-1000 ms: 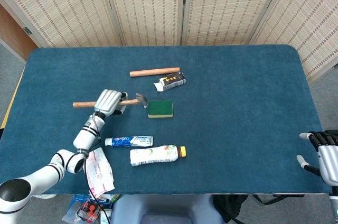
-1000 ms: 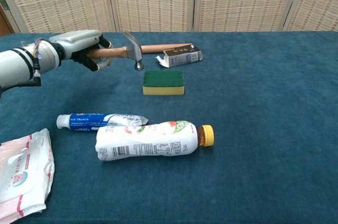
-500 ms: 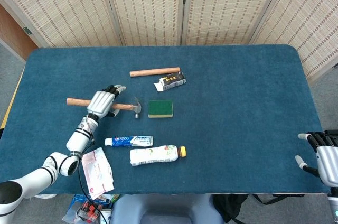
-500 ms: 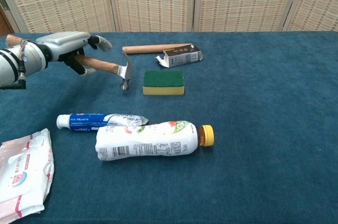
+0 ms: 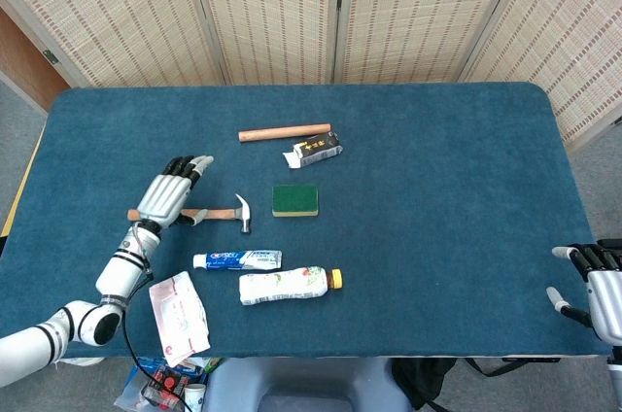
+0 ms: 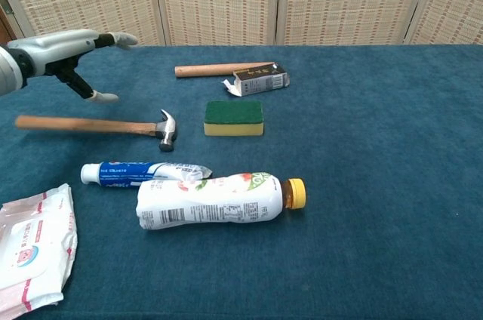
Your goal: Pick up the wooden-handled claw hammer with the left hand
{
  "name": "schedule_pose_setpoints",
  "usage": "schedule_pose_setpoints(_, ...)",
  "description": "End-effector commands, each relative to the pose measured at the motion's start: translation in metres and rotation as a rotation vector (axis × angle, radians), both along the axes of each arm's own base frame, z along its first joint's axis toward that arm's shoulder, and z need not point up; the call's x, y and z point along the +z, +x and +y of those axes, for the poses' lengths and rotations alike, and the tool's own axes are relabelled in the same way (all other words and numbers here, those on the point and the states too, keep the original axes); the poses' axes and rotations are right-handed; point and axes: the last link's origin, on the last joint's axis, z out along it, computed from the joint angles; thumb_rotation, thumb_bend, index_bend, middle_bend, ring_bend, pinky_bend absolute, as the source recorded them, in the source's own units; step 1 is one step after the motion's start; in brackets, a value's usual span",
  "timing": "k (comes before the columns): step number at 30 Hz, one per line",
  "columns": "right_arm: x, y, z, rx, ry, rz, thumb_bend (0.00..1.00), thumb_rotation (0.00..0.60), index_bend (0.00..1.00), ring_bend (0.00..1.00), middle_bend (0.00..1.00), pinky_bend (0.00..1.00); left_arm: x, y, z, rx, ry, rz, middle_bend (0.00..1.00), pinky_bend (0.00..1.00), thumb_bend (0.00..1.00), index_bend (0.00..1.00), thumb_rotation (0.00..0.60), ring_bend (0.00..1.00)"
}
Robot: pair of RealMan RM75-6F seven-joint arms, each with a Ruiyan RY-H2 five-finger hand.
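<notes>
The claw hammer (image 6: pixel 98 125) lies flat on the blue table (image 6: pixel 377 146) at the left of the chest view, wooden handle running toward the left edge and steel head (image 6: pixel 167 130) beside the green sponge (image 6: pixel 234 117). That view shows the whole handle bare, with clear cloth between it and the left hand (image 6: pixel 64 48) raised in the upper left corner. From the head view the same hand (image 5: pixel 167 195) overlaps the handle, so only the chest view makes the gap plain. The left hand's fingers are spread wide and straight, holding nothing. The right hand (image 5: pixel 595 286) appears only in the head view, at the lower right frame edge beyond the table, fingers apart and empty. Below the hammer lie a toothpaste tube (image 6: pixel 143 172) and a bottle (image 6: pixel 219 201), with a wipes packet (image 6: pixel 30 248) at lower left. Above the sponge sit a small carton (image 6: pixel 260 81) and a wooden stick (image 6: pixel 219 69).
</notes>
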Motion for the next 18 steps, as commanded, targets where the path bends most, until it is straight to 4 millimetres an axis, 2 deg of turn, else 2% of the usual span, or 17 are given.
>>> schedule_pose_setpoints(1,0.0,-0.001,0.0,0.002,0.0,0.0,0.23,0.6,0.31,0.22,0.3,0.22,0.033,-0.02,-0.028,0.083,0.056,0.018,0.0,0.0,0.27,0.0,0.6,0.0)
schedule_pose_setpoints(7,-0.001,-0.001,0.0,0.012,0.019,-0.01,0.23,0.6,0.31,0.22,0.3,0.22,0.057,-0.038,-0.068,0.112,0.15,0.056,0.0,0.0,0.27,0.0,0.6,0.0)
schedule_pose_setpoints(10,-0.004,0.0,0.0,0.022,0.042,-0.034,0.23,0.6,0.31,0.22,0.3,0.22,0.068,-0.049,-0.095,0.111,0.203,0.071,0.0,0.0,0.27,0.0,0.6,0.0)
schedule_pose_setpoints(18,-0.011,0.005,-0.004,0.065,0.069,-0.053,0.23,0.6,0.31,0.22,0.3,0.22,0.083,-0.072,-0.154,0.12,0.303,0.086,0.0,0.0,0.27,0.0,0.6,0.0)
